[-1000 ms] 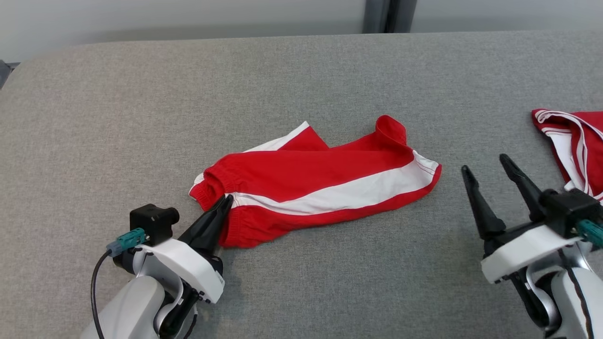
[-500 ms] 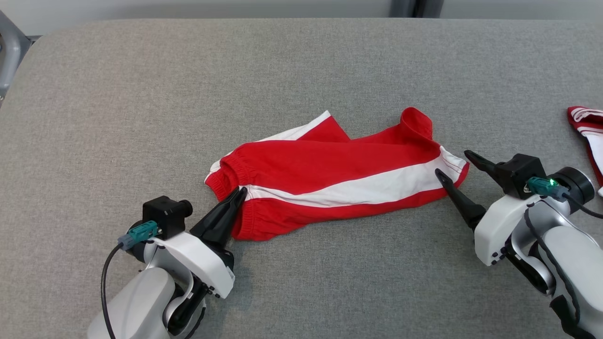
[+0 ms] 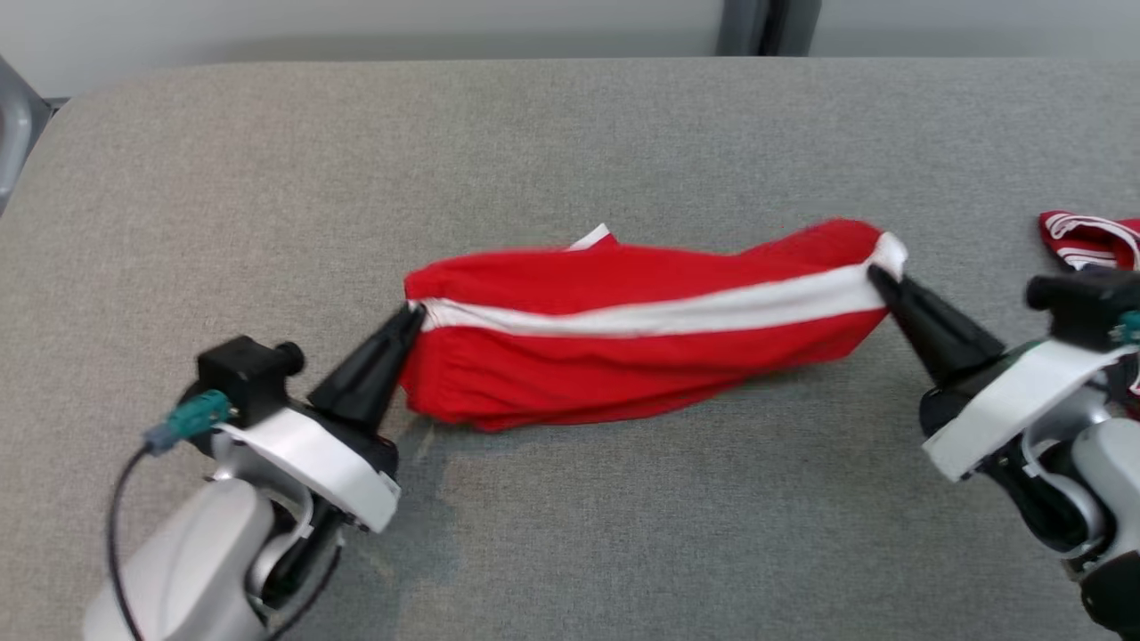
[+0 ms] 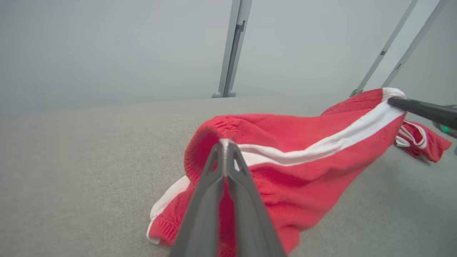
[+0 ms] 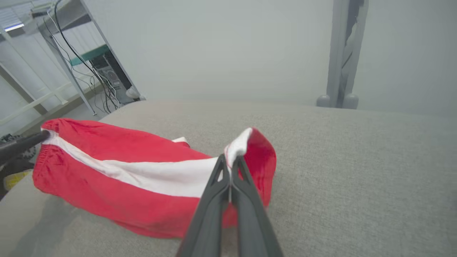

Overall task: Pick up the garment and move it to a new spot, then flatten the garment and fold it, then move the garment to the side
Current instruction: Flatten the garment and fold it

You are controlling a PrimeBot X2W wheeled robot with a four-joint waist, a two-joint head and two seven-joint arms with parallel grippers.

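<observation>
Head view, left hand (image 3: pixel 411 312) pinched shut on garment (image 3: pixel 623 356) waistband, right hand (image 3: pixel 877 274) clamped on its hem

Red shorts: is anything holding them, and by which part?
Both. The left gripper pinches the red shorts at the elastic waistband, on the white stripe; the right gripper pinches the leg hem at the stripe's other end.

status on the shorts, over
Left tool shut on red shorts, waistband end. Right tool shut on the far end, cloth stretched between. Second red garment lies on the pad beyond it.
</observation>
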